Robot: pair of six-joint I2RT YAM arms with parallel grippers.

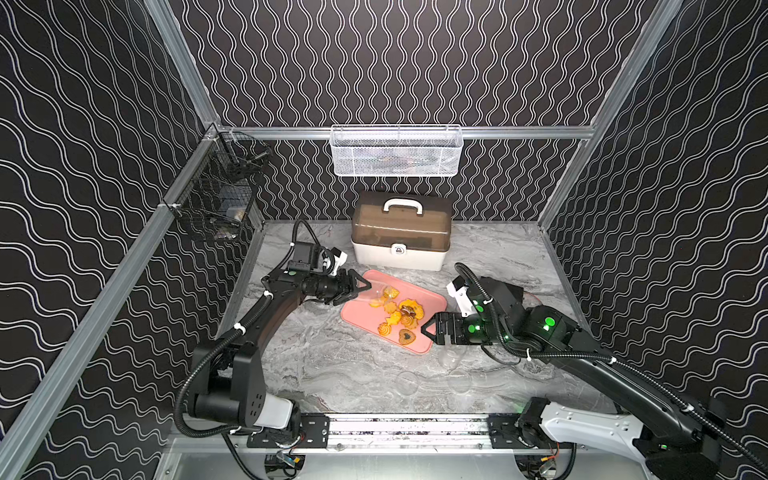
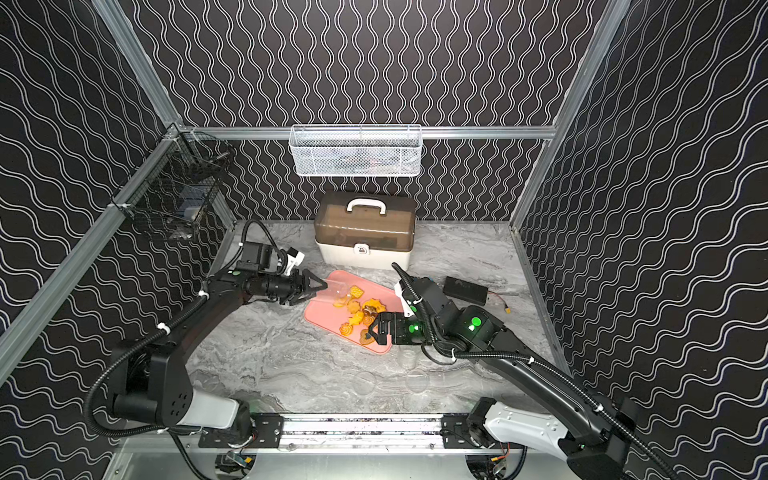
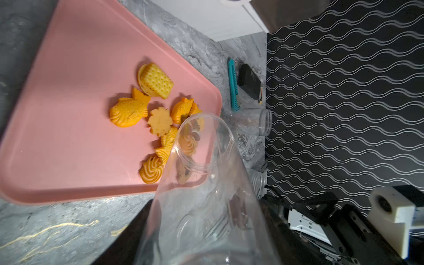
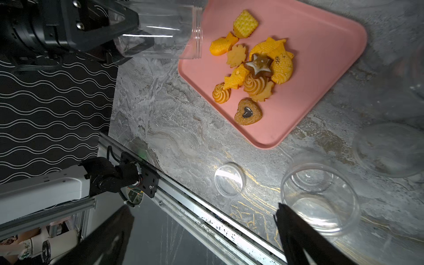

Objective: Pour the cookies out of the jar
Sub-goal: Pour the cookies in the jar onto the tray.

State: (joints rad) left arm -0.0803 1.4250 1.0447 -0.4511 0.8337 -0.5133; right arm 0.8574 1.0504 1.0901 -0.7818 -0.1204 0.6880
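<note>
A clear plastic jar [image 4: 160, 34] lies tipped on its side, its mouth over the far-left part of the pink tray [image 1: 415, 286]. My left gripper [image 1: 360, 291] is shut on the jar's base end [image 3: 202, 183]. No cookie shows inside the jar. The cookies [image 4: 252, 66] lie in a loose heap on the tray [image 4: 321, 46], in both top views [image 1: 397, 316] [image 2: 359, 318]: orange swirls, fish shapes, a square waffle, a brown heart. My right gripper [image 1: 430, 332] hangs open and empty by the tray's near right corner, fingers wide apart [image 4: 199, 241].
A second clear jar [image 4: 319, 197] stands upright near the front, with two clear lids [image 4: 229, 180] [image 4: 387, 149] beside it. A handled storage box [image 1: 401, 232] sits behind the tray. A black box [image 2: 465, 290] and teal cutter [image 3: 233, 85] lie right of it. Baskets [image 1: 397, 151] [image 1: 220, 195] hang on the walls.
</note>
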